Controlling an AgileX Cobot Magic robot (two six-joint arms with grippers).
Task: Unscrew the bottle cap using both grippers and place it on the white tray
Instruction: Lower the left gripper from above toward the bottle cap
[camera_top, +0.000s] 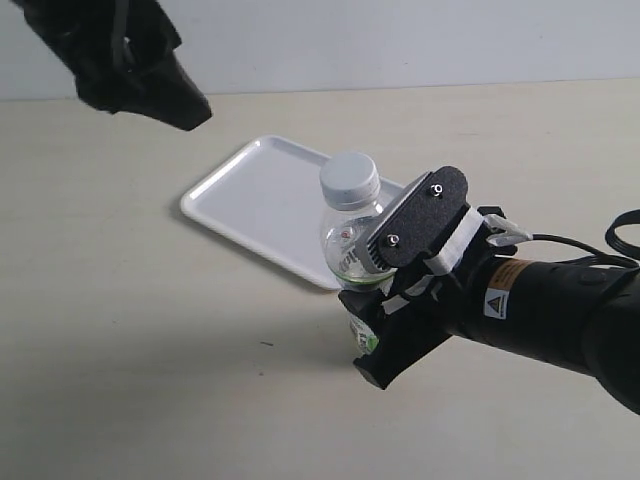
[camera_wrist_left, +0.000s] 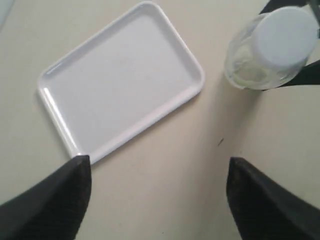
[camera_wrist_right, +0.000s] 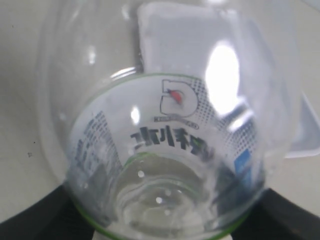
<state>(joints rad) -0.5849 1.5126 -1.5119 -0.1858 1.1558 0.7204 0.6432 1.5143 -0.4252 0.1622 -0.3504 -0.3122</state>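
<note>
Flat-plated pincer (camera_top: 362, 305) — clear bottle (camera_top: 343, 235), round cap (camera_top: 350, 180)

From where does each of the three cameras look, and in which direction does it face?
Exterior view: off the arms, angled down at the bottle and the white tray; both arms show.
Left wrist view: on the raised left gripper, facing down at tray and bottle cap; its open jaws show.
Right wrist view: on the right gripper, close against the bottle; jaws' edges show.
All share the bottle.

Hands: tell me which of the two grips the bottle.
The right hand, with flat finger plates, clamps the bottle; the all-black left hand hangs open, empty.
</note>
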